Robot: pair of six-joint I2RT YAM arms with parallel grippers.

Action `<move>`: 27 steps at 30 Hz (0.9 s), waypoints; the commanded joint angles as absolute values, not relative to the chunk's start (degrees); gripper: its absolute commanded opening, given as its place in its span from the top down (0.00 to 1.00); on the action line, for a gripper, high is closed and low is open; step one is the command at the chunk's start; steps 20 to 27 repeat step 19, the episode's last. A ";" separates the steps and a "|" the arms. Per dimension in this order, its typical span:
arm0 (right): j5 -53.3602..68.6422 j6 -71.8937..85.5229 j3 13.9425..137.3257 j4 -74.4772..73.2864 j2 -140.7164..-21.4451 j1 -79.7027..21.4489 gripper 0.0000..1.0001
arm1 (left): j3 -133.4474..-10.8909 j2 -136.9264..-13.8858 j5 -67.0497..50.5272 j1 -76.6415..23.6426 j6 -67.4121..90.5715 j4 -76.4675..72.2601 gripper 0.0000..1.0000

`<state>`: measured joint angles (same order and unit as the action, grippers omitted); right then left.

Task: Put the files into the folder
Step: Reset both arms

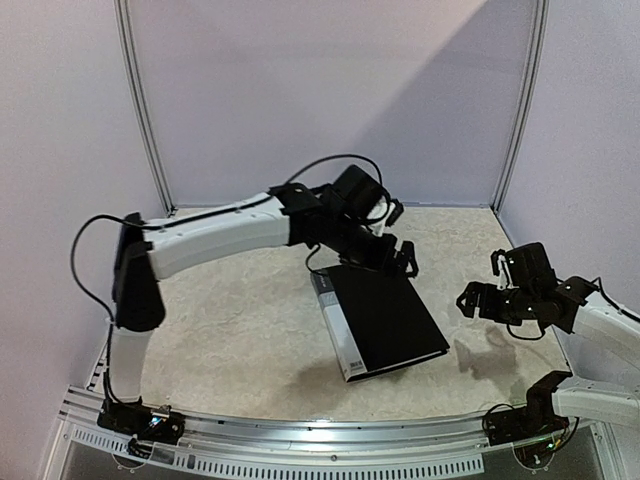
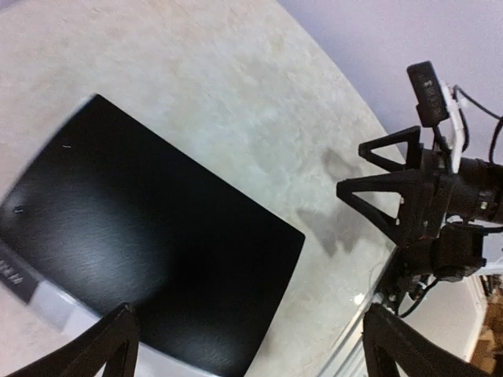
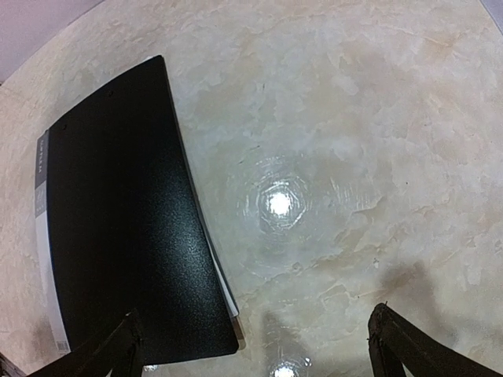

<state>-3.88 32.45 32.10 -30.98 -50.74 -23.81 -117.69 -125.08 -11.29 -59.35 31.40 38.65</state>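
Looks close to finished: folder [image 1: 385, 315] closed flat on the tabletop [image 1: 240, 320], just beneath the left gripper [image 1: 393, 257], spread wide and empty. Files [image 3: 224, 287] only a white sliver under the cover. Right gripper [image 1: 483, 280] likewise spread, well apart. Leaves, at a guess, only pulling clear.

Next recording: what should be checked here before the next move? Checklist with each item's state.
1. Folder flat and closed on the table: ok.
2. Files inside: only a thin white edge shows along the cover's long side; whether all are in, cannot tell.
3. Left tool open and empty: ok.
4. Left tool clear of the cover: it hangs over the folder's far end; no contact: ok.
5. Right tool open, empty, off to the folder's side: ok.
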 commanded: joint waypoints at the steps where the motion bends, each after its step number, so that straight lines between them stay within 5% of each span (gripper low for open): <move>1: -3.26 28.65 31.98 -27.21 -50.40 -23.54 0.01 | -107.12 -113.84 11.80 -58.70 23.39 42.19 0.00; 10: -15.46 26.73 34.34 -23.31 -50.22 -23.55 0.01 | -78.66 -94.17 51.10 -57.49 15.82 30.14 0.00; 17: -11.99 20.98 35.32 -17.53 -51.20 -23.55 0.01 | -71.19 -88.82 33.20 -48.50 17.78 20.28 0.00; 27: -11.83 20.75 35.75 -16.85 -52.32 -23.55 0.01 | -70.47 -89.13 31.87 -47.92 17.86 19.23 0.00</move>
